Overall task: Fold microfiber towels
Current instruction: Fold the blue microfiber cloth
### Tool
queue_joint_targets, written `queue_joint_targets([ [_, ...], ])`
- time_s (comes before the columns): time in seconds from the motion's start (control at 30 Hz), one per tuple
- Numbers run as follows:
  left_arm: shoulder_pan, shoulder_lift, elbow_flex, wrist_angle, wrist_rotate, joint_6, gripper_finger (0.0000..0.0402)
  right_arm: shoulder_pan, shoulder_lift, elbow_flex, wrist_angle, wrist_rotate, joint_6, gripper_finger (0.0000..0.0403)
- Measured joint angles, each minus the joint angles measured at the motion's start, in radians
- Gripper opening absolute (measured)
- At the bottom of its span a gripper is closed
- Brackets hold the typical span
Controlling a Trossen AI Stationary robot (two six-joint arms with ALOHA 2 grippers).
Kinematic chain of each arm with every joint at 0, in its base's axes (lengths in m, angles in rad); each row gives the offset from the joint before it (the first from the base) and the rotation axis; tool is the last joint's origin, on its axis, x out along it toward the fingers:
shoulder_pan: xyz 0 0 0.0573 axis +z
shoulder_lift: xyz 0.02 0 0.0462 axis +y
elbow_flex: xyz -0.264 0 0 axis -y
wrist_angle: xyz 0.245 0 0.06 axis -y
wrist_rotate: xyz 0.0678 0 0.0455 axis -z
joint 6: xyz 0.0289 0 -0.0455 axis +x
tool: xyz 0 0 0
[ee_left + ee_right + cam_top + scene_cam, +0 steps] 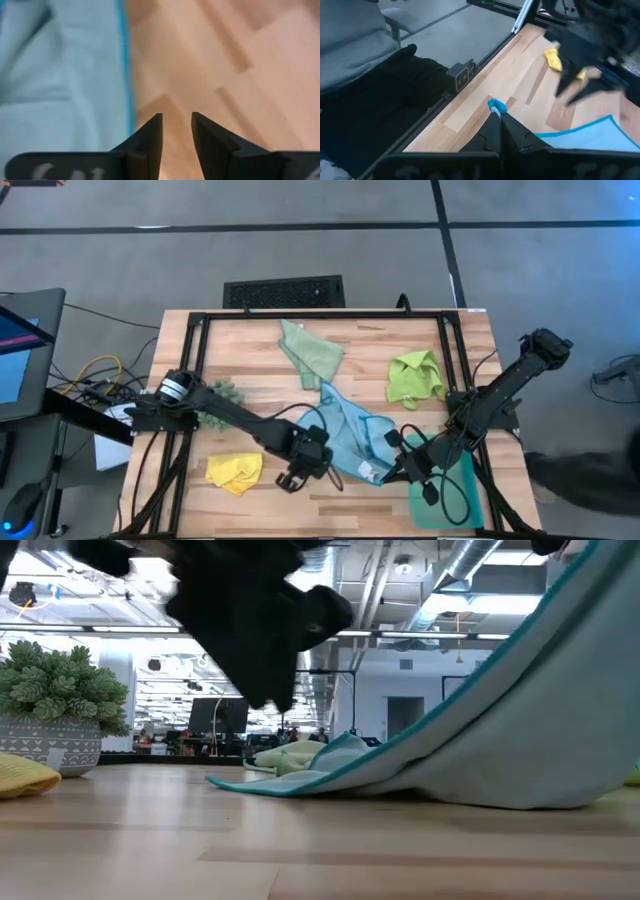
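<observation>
Right gripper (403, 471), lower centre-right of the high view, has its fingers pressed together on a corner of the light blue microfiber towel (350, 435); in the right wrist view the pinched teal-edged corner shows just past the fingertips (496, 116). Left gripper (296, 477), lower centre of the high view, sits just beside the blue towel's lower left edge; in the left wrist view its two dark fingers (150, 137) stand slightly apart over bare wooden table (210, 60) with nothing between them, the towel's hem lying alongside.

The blue towel lies spread at the frame centre, with one side raised toward the right gripper, as the low view shows. Pale sage green crumpled towel (310, 350) lies at upper centre, touching the blue towel's upper end. Lime green bunched towel (415, 377) lies at centre right. Yellow crumpled towel (235, 471) lies at lower left, near the left gripper
</observation>
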Motion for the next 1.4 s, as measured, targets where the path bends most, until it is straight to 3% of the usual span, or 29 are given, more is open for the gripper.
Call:
queue_joint_targets([
  [0.1, -0.017, -0.031, -0.066, 0.013, 0.01, -0.05, 0.008, 0.0, 0.0, 0.0, -0.004, 0.015, 0.02, 0.0017],
  [0.17, -0.023, -0.06, -0.115, 0.045, -0.038, -0.084, 0.0075, 0.0, 0.0, 0.0, -0.006, 0.015, 0.02, 0.0018],
  [0.37, -0.023, -0.103, -0.267, 0.078, -0.347, -0.157, 0.0067, 0.0, 0.006, 0.0, 0.003, 0.016, 0.032, 0.0013],
  [0.43, -0.014, -0.103, -0.316, 0.065, -0.404, -0.159, 0.0067, 0.0, 0.006, 0.0, 0.003, 0.018, 0.039, 0.0015],
  [0.63, 0.028, -0.109, -0.427, 0.134, -0.407, -0.078, 0.0088, 0.006, 0.006, 0.0, 0.005, 0.048, 0.04, 0.0016],
  [0.9, 0.066, -0.109, -0.441, 0.198, -0.357, -0.006, 0.0117, 0.006, 0.006, 0.0, 0.01, 0.049, 0.039, 0.002],
  [1.07, 0.087, -0.107, -0.442, 0.213, -0.334, 0.002, 0.0069, 0.006, 0.006, 0.0, 0.01, 0.049, 0.039, 0.0016],
  [1.2, 0.108, -0.107, -0.442, 0.221, -0.245, -0.012, 0.001, 0.006, 0.006, 0.0, 0.01, 0.049, 0.039, 0.0016],
  [1.4, 0.072, -0.167, -0.45, 0.235, -0.291, -0.055, 0.0002, 0.006, 0.006, 0.0, 0.01, 0.093, 0.038, 0.0017],
])
